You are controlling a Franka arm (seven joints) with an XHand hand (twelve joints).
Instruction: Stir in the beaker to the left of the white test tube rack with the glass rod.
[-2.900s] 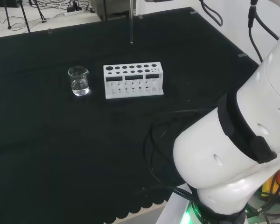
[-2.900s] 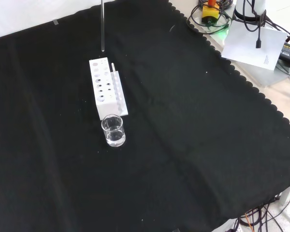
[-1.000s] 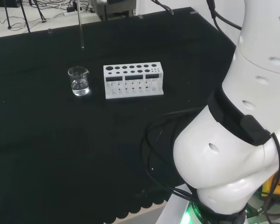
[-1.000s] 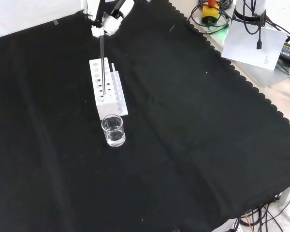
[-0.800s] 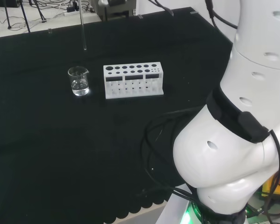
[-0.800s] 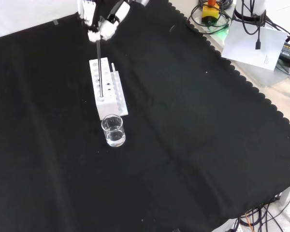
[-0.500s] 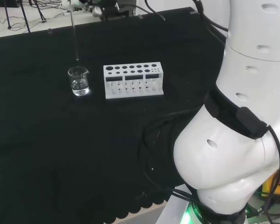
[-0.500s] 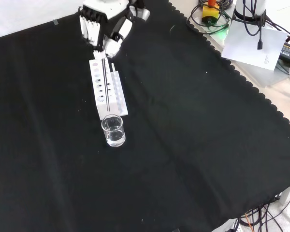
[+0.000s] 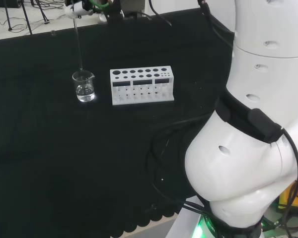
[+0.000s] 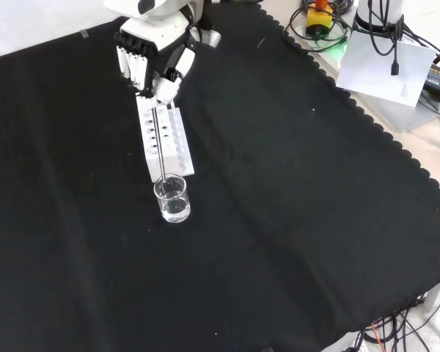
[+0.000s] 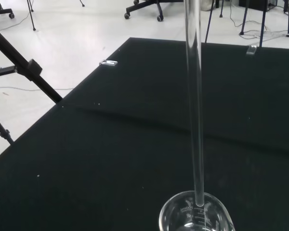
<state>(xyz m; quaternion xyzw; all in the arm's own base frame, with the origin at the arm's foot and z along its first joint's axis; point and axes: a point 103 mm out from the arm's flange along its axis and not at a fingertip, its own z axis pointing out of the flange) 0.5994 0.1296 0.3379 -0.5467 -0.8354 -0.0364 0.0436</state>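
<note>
While the hand hangs above the far end of the white test tube rack in the front view, its fingers are curled together, pinching the top of the glass rod. From that grip the rod runs down across the rack toward the small glass beaker, which stands on the black cloth just beside the rack's near end. In the head view the beaker sits just left of the rack, holding some clear liquid. At the wrist, the rod's lower tip sits at the beaker's rim, seemingly just inside the mouth, though whether it reaches the liquid is hard to tell.
</note>
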